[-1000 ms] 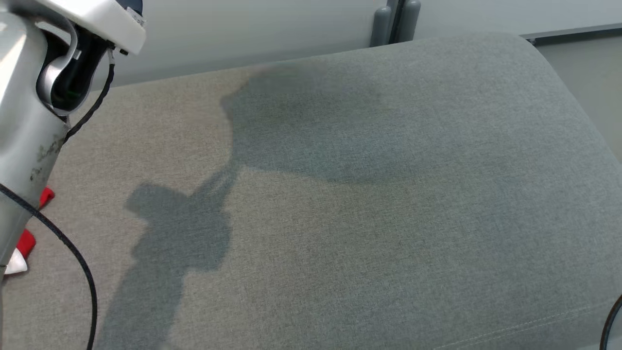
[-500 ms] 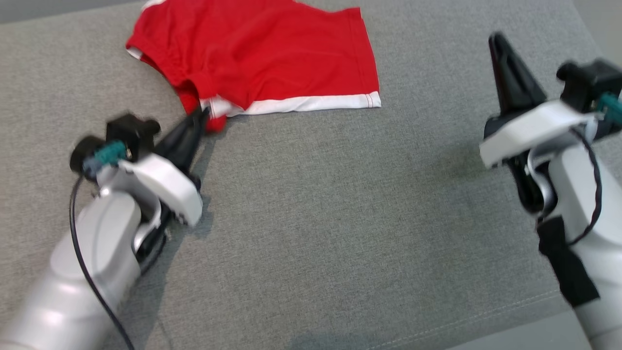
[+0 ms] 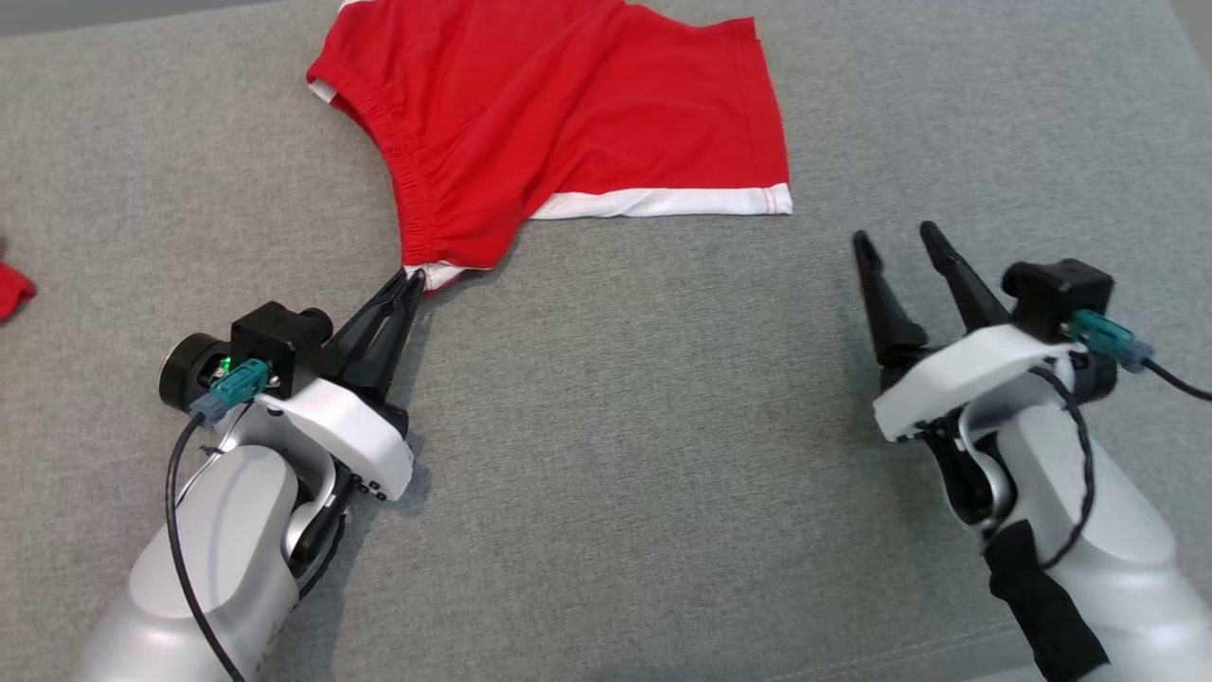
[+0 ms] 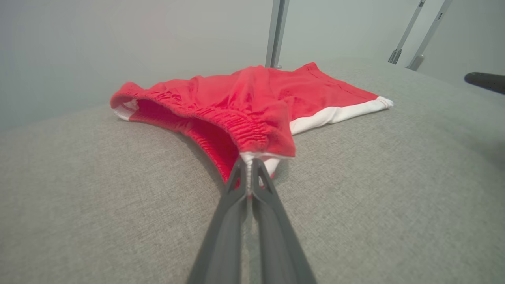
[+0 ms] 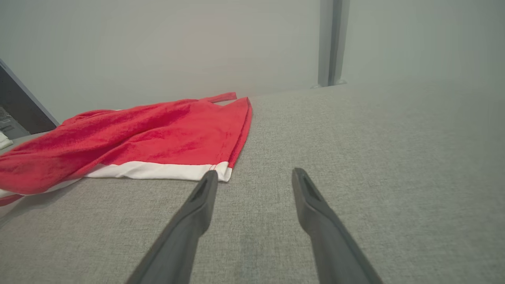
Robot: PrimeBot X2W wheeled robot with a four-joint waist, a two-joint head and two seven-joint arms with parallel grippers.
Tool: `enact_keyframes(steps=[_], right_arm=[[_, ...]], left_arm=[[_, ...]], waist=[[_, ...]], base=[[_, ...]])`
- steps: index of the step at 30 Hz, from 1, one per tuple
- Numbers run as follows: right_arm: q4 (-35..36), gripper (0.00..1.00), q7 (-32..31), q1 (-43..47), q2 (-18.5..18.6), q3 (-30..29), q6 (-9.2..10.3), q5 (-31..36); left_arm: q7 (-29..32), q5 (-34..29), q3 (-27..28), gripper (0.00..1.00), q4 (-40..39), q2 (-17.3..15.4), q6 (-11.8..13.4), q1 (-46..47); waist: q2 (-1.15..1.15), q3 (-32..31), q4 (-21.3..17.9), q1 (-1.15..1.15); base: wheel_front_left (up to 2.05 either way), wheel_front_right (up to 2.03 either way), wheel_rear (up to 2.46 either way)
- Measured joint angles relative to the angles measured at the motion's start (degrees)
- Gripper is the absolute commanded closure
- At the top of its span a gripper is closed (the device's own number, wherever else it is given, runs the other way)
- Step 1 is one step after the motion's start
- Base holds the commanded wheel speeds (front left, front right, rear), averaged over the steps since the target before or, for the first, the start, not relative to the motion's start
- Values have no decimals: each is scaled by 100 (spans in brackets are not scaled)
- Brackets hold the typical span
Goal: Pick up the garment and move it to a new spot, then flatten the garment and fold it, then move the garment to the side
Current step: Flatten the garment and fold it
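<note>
The garment (image 3: 568, 123) is a pair of red shorts with white trim, spread on the grey cushion (image 3: 615, 426) at the top middle of the head view. My left gripper (image 3: 413, 278) is shut on the garment's near corner at the waistband end; the left wrist view shows the white edge of the garment (image 4: 252, 114) pinched between the fingertips of that gripper (image 4: 248, 163). My right gripper (image 3: 895, 237) stands open a little to the right of the garment's white hem, empty. In the right wrist view the garment (image 5: 150, 146) lies left of the spread gripper (image 5: 254, 175).
A small piece of red cloth (image 3: 11, 289) lies at the cushion's far left edge. A pale wall (image 5: 197, 43) and a grey post (image 5: 331, 41) stand behind the cushion. Bare cushion stretches between and in front of both arms.
The head camera has swung onto the garment and both arms. My right gripper has gone from shut to open and come lower. The left gripper still pinches the garment's corner.
</note>
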State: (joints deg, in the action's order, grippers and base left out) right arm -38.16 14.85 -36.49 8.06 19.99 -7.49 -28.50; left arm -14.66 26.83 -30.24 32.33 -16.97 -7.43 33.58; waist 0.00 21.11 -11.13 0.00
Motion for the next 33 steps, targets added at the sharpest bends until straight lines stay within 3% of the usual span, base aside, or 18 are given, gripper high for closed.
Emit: enact_keyframes(steps=[5,7,9,15,19,20,22,28,33], right_arm=[[-750,8,-3,-667,-153,314,0,-210],[-1027,19,-3,-967,-187,412,0,-312],[-1283,37,-3,-1208,-208,482,0,-417],[-1948,38,-3,-1540,-221,706,0,-747],[-2230,50,-3,-1768,-210,910,0,-1056],[-2230,55,-3,-1768,-210,910,0,-1056],[-2296,100,-2,-1851,-211,1074,0,-1134],[-2330,100,-1,-1866,-147,1337,0,-1237],[-1940,100,-4,-1506,165,1365,0,-1202]], left_arm=[[0,-63,-35,100,-80,116,0,103],[0,-94,-88,100,-130,172,0,222],[0,-166,-153,100,-176,219,0,336],[0,-181,-207,100,-270,352,0,494],[0,-192,-215,100,-343,377,0,559],[0,-192,-215,100,-343,377,0,559],[0,-208,-213,100,-359,371,0,559],[0,-209,-196,100,-358,356,0,552],[0,-208,-183,100,-357,302,0,463]], waist=[[0,144,165,0],[0,207,250,0],[0,272,346,0],[0,431,577,0],[0,529,748,0],[0,529,748,0],[0,548,780,0],[0,476,767,0],[0,317,708,0]], base=[[0,0,0],[0,0,0],[0,0,0],[0,0,0],[0,0,0],[0,0,0],[0,0,0],[0,0,0],[0,0,0]])
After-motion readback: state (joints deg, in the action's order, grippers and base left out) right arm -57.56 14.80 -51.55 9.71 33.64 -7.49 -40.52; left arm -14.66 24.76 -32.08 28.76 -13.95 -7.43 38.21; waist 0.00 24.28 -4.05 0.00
